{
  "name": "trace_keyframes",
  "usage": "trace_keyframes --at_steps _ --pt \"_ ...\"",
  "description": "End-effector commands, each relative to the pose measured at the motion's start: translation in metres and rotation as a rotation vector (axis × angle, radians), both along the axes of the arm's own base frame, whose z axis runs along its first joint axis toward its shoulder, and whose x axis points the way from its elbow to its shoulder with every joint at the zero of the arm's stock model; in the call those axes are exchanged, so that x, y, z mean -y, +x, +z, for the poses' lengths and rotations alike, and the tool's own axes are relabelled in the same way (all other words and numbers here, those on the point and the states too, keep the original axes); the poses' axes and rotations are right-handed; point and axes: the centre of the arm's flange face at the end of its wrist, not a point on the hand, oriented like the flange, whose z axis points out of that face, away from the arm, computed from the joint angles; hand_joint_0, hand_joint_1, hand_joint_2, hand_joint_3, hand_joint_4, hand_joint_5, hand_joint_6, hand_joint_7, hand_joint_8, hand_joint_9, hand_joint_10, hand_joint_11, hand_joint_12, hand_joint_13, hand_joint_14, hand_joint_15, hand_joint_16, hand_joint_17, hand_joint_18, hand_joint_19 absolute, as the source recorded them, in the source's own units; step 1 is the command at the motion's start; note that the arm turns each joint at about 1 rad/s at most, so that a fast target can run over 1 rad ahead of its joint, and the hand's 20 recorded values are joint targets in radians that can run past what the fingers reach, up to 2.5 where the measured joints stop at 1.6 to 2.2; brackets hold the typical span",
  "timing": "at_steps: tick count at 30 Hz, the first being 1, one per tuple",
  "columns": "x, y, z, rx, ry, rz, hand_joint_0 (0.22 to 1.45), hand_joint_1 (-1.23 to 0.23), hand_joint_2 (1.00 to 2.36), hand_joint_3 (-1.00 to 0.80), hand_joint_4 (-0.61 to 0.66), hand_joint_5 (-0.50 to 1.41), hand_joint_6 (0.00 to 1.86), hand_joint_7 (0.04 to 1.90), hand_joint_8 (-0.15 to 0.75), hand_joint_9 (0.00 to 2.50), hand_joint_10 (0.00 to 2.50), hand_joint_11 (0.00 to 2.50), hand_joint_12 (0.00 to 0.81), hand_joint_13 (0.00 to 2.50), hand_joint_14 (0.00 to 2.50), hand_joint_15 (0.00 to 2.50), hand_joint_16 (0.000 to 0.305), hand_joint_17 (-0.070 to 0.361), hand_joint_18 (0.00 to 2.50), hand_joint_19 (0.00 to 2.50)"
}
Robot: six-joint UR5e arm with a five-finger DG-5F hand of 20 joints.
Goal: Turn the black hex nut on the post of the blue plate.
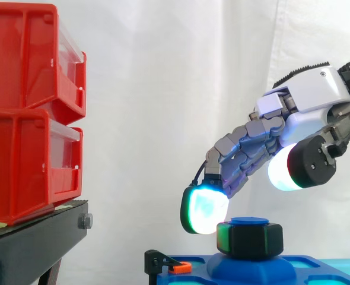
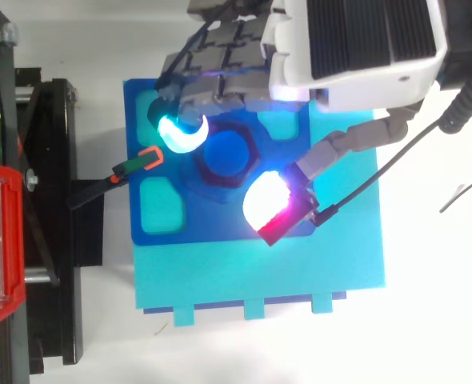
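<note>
The black hex nut (image 1: 250, 239) sits on the blue post (image 2: 224, 156), which rises from a round boss at the middle of the blue plate (image 1: 252, 270). My hand (image 1: 308, 95) comes in from the right and hangs over the nut, open, with loosely bent fingers. A cyan-glowing fingertip (image 1: 203, 209) is low at the nut's left side, very close to its upper edge. The thumb pad (image 1: 285, 169), glowing white, stays higher on the right, apart from the nut. Seen from above, the fingertip (image 2: 180, 132) and the thumb (image 2: 270, 204) straddle the nut with nothing gripped.
Stacked red bins (image 1: 26, 113) stand on a black stand (image 1: 32, 237) to the left. A black clamp with an orange tip (image 2: 140, 162) reaches onto the plate's left edge. The plate lies on a cyan base (image 2: 260, 272) and has cyan recesses around the post.
</note>
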Motion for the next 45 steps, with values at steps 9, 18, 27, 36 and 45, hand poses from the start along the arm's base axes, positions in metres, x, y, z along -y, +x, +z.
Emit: trace_keyframes --at_steps 9,18,27,36,45 --pt "0.021 -0.006 0.0 -0.001 -0.004 0.007 0.48 -0.41 1.0 -0.5 0.23 -0.18 0.5 0.8 0.265 0.41 0.0 0.0 0.388 0.44 0.01 0.11 0.058 0.131 0.2 0.19" --pt "0.031 -0.009 0.0 0.003 -0.003 0.009 0.48 -0.41 1.0 -0.5 0.23 -0.18 0.5 0.8 0.264 0.41 0.0 0.0 0.388 0.44 0.0 0.11 0.058 0.131 0.2 0.2" --pt "0.02 -0.002 0.003 0.038 -0.006 0.018 0.48 -0.41 1.0 -0.5 0.23 -0.18 0.5 0.8 0.264 0.41 0.0 0.0 0.387 0.44 0.0 0.11 0.058 0.131 0.2 0.2" --pt "0.005 0.009 0.007 0.095 -0.013 0.029 0.48 -0.41 1.0 -0.5 0.23 -0.18 0.5 0.8 0.265 0.42 0.0 0.0 0.387 0.45 0.0 0.1 0.058 0.131 0.2 0.2" --pt "-0.023 0.017 0.007 0.1 -0.021 0.021 0.48 -0.41 1.0 -0.5 0.24 -0.18 0.5 0.8 0.267 0.42 0.0 0.0 0.387 0.45 0.0 0.11 0.058 0.131 0.2 0.2"
